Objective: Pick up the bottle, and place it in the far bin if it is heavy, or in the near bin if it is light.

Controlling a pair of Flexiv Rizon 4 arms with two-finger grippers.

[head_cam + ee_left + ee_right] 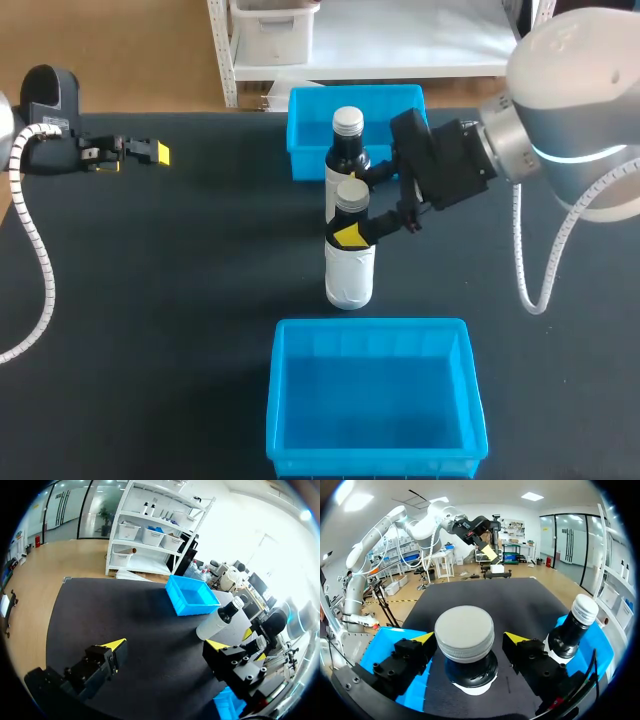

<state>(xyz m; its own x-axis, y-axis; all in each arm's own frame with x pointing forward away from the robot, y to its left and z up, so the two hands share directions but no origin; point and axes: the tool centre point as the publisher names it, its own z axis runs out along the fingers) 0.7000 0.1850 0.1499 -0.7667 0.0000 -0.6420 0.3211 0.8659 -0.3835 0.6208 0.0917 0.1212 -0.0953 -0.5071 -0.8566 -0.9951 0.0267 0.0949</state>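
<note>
Head view: between near bin (372,464) and far bin (306,135), right pincer (353,212) loosely straddles bottle (350,276); left pincer (135,156) wide.

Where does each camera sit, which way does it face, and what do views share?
Head view: above, behind, looking down on the table; left gripper and right gripper show.
Left wrist view: on the left wrist, looking across the table to the far bin; own gripper shows.
Right wrist view: on the right wrist, looking down onto the nearer bottle; own gripper shows.
All share that bottle.
</note>
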